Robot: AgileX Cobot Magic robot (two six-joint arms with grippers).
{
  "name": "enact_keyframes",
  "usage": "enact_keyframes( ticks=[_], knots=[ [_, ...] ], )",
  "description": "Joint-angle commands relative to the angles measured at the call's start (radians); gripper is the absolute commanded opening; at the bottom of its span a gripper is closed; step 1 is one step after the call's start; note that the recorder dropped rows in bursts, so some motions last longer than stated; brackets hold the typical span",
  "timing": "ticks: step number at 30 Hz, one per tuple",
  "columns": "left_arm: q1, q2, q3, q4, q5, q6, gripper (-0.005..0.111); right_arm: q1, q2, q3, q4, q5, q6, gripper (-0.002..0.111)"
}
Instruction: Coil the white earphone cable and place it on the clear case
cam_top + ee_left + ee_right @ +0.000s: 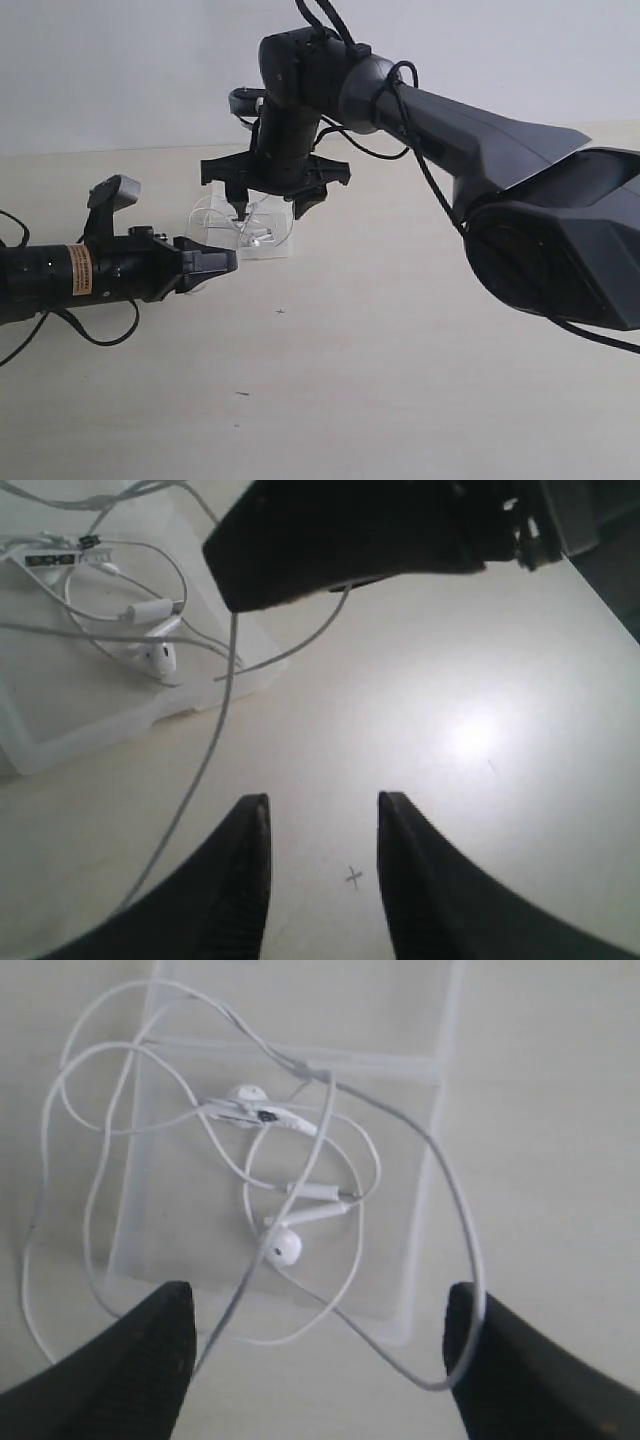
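The clear case [400,1140] lies flat on the table, and most of the white earphone cable [300,1192] sits on it in loose loops with both earbuds. My right gripper [320,1295] hangs open and wide just above the case's edge. One raised strand of the cable leans against the inside of a finger [500,1360], and another strand rises toward the opposite finger. In the exterior view the right gripper [270,208] is over the case [268,250]. My left gripper [322,805] is open and holds nothing. It is beside the case [100,720], with a cable strand [200,770] passing near one finger.
The tan table [380,380] stretches toward the front and right, with a small pencilled cross [352,877] below the left gripper. The right arm's thick dark body [520,200] spans the scene from the right. A pale wall stands behind.
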Motion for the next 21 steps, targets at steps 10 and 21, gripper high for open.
enact_keyframes(
  ticks=[10, 21],
  knots=[
    [0.050, -0.106, 0.026, 0.232, 0.024, -0.149, 0.000, -0.005, -0.088, -0.008, -0.043, 0.008, -0.069, 0.067],
    [0.090, -0.551, 0.256, 0.204, 0.378, -0.191, 0.000, -0.005, -0.163, -0.006, -0.100, 0.040, -0.182, 0.061]
  ],
)
